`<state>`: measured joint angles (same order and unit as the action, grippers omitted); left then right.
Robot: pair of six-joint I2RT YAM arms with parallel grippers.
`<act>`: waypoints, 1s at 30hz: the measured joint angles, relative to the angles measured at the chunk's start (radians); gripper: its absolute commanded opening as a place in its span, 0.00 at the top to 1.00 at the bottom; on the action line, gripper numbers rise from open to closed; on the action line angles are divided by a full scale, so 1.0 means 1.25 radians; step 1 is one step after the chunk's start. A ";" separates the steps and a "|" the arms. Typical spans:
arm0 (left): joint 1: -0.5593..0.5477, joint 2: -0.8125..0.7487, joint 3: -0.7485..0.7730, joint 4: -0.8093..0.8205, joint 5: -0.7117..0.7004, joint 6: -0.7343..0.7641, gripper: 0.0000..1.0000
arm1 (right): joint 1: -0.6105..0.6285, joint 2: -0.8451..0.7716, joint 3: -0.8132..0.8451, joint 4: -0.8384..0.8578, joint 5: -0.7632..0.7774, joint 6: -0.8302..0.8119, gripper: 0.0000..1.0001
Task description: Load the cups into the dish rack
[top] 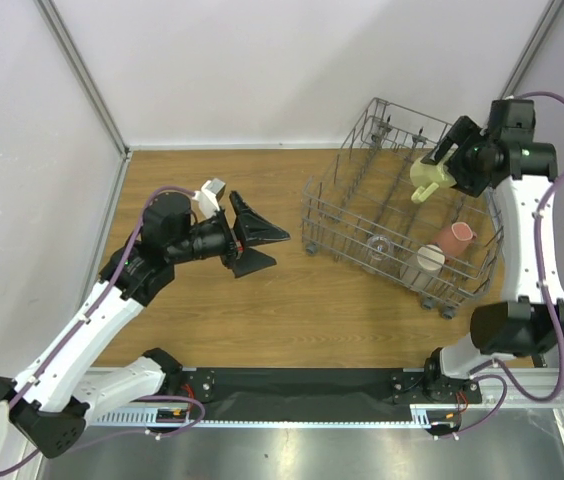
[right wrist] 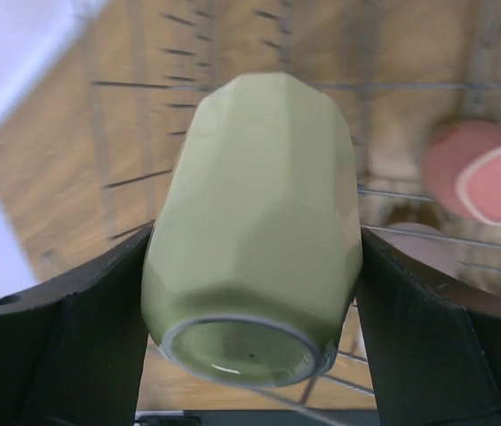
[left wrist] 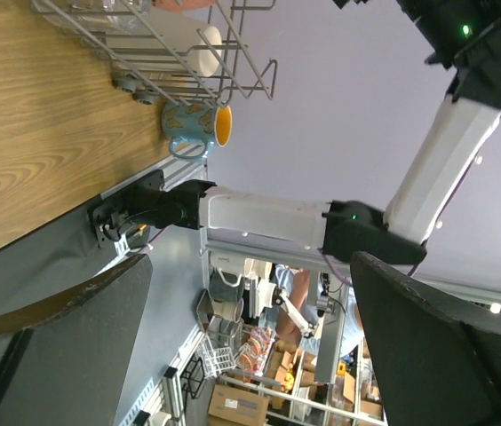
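My right gripper (top: 444,166) is shut on the pale yellow mug (top: 426,182) and holds it above the far right part of the grey wire dish rack (top: 362,257). In the right wrist view the mug (right wrist: 259,195) sits bottom toward the camera between both fingers (right wrist: 73,346). In the rack are the salmon-pink mug (top: 455,236), the beige cup (top: 430,258) and the small clear glass (top: 382,243). The pink mug (right wrist: 486,173) lies below the held mug. My left gripper (top: 262,245) is open and empty over the table, left of the rack. A blue cup (left wrist: 193,129) with an orange inside stands on the table beside the rack's wheels.
The rack (left wrist: 144,67) fills the table's right side and stands on small wheels. The blue cup is close to the table's near edge, by the right arm's base (left wrist: 162,209). Grey walls close the table at the back and sides.
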<state>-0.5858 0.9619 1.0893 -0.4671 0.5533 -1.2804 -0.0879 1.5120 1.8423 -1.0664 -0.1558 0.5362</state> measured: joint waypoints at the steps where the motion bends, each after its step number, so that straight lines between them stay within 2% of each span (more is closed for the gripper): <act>1: 0.009 -0.001 0.002 -0.007 0.008 0.008 0.00 | 0.000 0.020 0.006 -0.007 0.023 -0.006 1.00; 11: 0.051 -0.013 0.002 -0.110 0.045 0.056 0.00 | 0.023 0.146 0.027 -0.057 0.198 -0.056 1.00; 30: 0.154 -0.037 0.007 -0.203 0.076 0.098 0.00 | 0.043 0.261 0.027 -0.037 0.202 -0.049 1.00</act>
<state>-0.3935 0.9161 1.0977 -0.7212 0.6479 -1.1580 -0.0338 1.8381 1.8755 -1.1130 0.0967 0.4751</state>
